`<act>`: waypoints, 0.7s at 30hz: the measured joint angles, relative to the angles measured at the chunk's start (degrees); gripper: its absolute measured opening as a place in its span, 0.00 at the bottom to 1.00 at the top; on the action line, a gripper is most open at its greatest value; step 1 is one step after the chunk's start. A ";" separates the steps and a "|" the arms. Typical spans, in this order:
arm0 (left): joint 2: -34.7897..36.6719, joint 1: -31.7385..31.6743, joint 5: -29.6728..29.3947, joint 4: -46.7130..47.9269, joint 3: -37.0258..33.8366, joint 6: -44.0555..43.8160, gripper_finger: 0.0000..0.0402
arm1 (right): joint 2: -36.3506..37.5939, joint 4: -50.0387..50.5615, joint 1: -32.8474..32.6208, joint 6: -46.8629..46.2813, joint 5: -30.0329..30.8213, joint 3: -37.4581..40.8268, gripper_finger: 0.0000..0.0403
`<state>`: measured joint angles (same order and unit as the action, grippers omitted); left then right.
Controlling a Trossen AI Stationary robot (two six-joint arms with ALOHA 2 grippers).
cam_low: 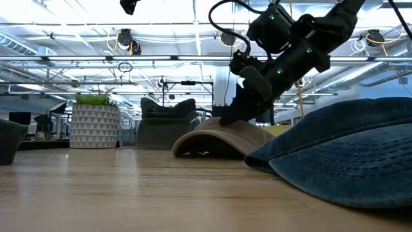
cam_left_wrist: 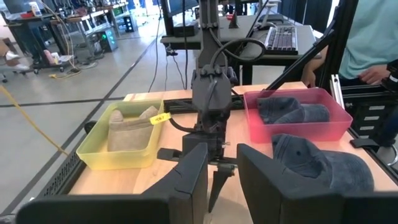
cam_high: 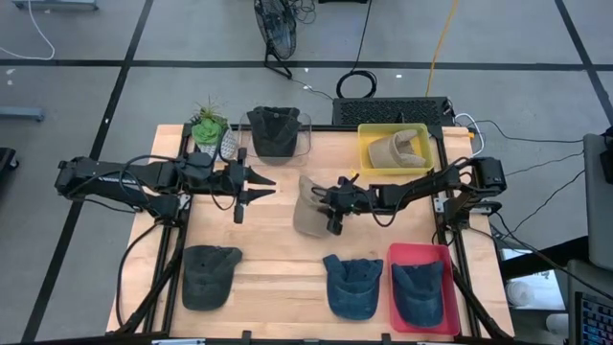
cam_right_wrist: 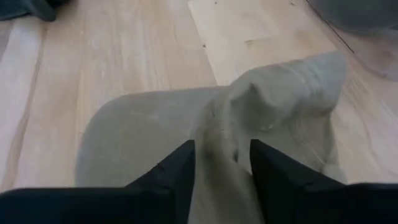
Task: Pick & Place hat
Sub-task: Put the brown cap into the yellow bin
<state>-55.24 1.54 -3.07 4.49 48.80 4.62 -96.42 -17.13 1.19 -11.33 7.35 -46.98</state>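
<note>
We see the right arm stretched low across the table [cam_high: 287,287] from its base at the right edge, its wrist tipped downward so that the right gripper [cam_high: 330,213] comes onto the tan hat [cam_high: 308,206] near the middle of the boards. In the right wrist view the two dark fingers [cam_right_wrist: 177,169] stand a little apart with a raised fold of the tan hat's cloth between them; whether they press on the fold or merely straddle it we cannot tell. In the low view the hat lies flat on the wood with its brim on the surface, the gripper touching its crown from above. The left arm reaches in level from the left edge, and the left gripper [cam_high: 257,188] hovers above bare wood, well apart from the tan hat, its fingers parted with nothing between them. Around the table we find a yellow bin [cam_high: 395,149] holding another tan hat, a red bin [cam_high: 421,287] holding a blue hat, a second blue hat [cam_high: 353,285] just beside it, a dark hat [cam_high: 209,275] at the near left, a clear bin [cam_high: 278,134] with a dark hat, and a potted plant [cam_high: 208,127].
</note>
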 joint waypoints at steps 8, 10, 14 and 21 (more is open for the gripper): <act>0.01 0.02 0.00 0.01 0.00 -0.02 0.24 | 0.04 -0.60 0.00 2.07 -0.06 0.50 0.02; 0.00 0.02 0.00 0.02 0.00 -0.04 0.24 | 0.04 -1.28 0.00 2.10 0.00 0.52 0.02; 0.00 0.04 0.00 0.06 0.00 -0.12 0.24 | 1.41 -1.65 0.00 3.38 0.13 0.54 0.00; 0.02 0.04 0.00 0.46 0.00 -0.15 0.24 | 9.53 3.50 -0.11 2.99 1.98 0.54 0.00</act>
<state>-55.22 1.58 -3.07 4.95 48.80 4.47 -86.90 -13.63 1.08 -8.34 9.33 -46.44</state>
